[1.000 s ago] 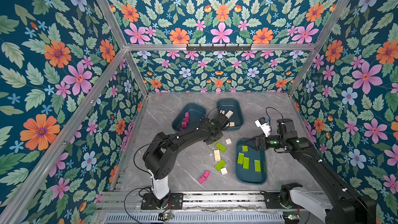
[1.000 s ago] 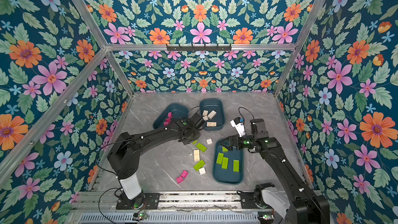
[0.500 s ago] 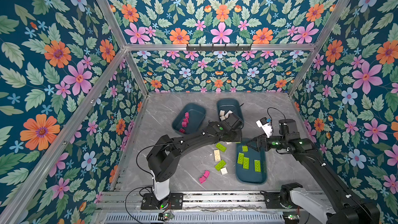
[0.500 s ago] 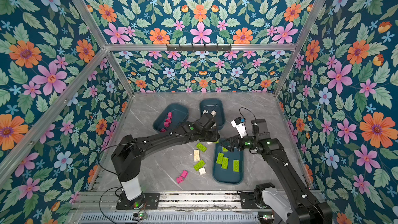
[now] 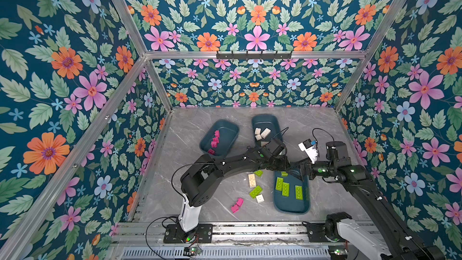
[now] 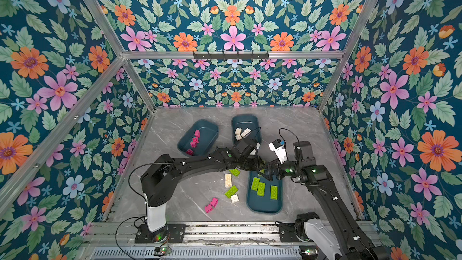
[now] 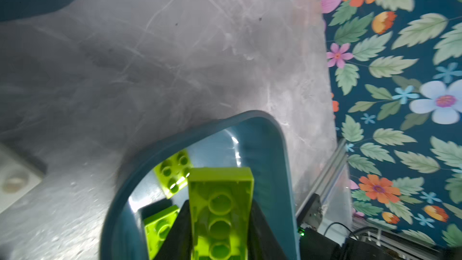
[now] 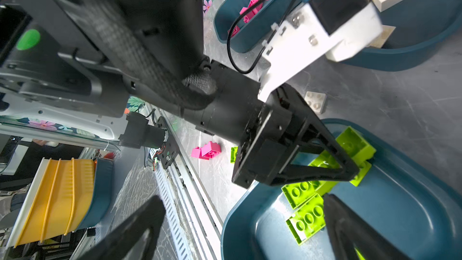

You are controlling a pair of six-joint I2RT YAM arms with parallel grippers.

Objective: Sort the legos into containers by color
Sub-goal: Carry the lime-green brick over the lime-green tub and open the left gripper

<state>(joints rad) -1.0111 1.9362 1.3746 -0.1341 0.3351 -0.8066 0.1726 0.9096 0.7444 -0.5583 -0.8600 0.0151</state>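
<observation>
My left gripper (image 8: 347, 168) is clamped on an oblong lime brick (image 7: 220, 196). The brick sticks out past the fingertips, with its hollow underside facing the left wrist camera. It hangs over the far end of the near tub (image 5: 291, 208), inside the rim and above the green legos (image 5: 286, 187) lying flat on the tub floor (I cannot tell whether it touches the small one under it).

My right gripper (image 8: 243, 200) has its jaws spread wide and holds nothing. It hovers at that same end of the tub, just beside the left one.

Loose on the table (image 5: 190, 131), near the tub's left side, lie:
- a cream oblong (image 5: 252, 180)
- two green pieces (image 5: 255, 191)
- a cream square (image 5: 260, 198)
- a pink pair (image 5: 237, 205)

Farther back, the pink tub (image 5: 226, 133) sits well apart from both grippers, and the cream tub is right by the left one.
</observation>
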